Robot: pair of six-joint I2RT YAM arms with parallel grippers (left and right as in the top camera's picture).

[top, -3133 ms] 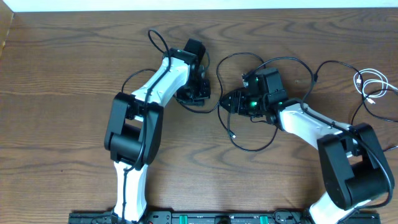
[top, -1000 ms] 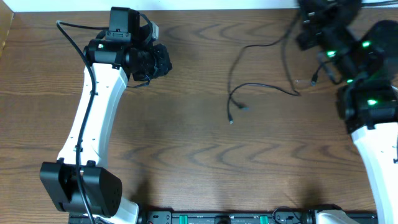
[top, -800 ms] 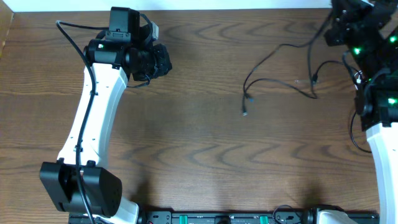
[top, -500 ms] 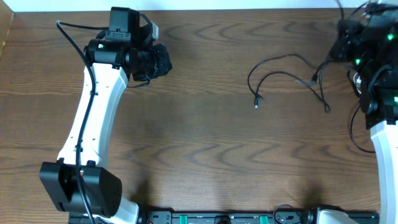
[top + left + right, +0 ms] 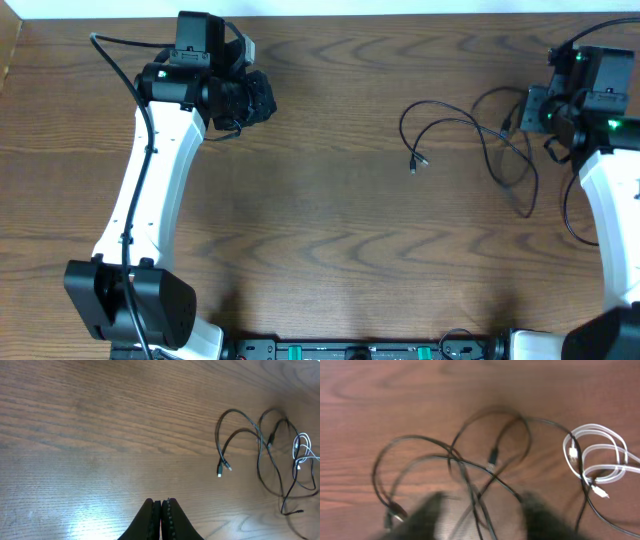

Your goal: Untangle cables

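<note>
Tool of left arm [image 5: 161, 510]: fingers pressed together, nothing gripped; bottom centre of left wrist view, high over bare table [image 5: 75, 435]; upper left in overhead view.
Tool of right arm [image 5: 485, 519]: blurred, fingers spread apart, nothing clamped; bottom of right wrist view, black strands running between the fingers; right edge in overhead view.
Black cables [image 5: 492, 456]: loose loops lying on table, overlapping one another; right of centre in overhead view, two plug ends [image 5: 413, 165] free at left of the heap.
White cable [image 5: 600, 455]: folded in small loops, right side of right wrist view, crossed by a black strand.
</note>
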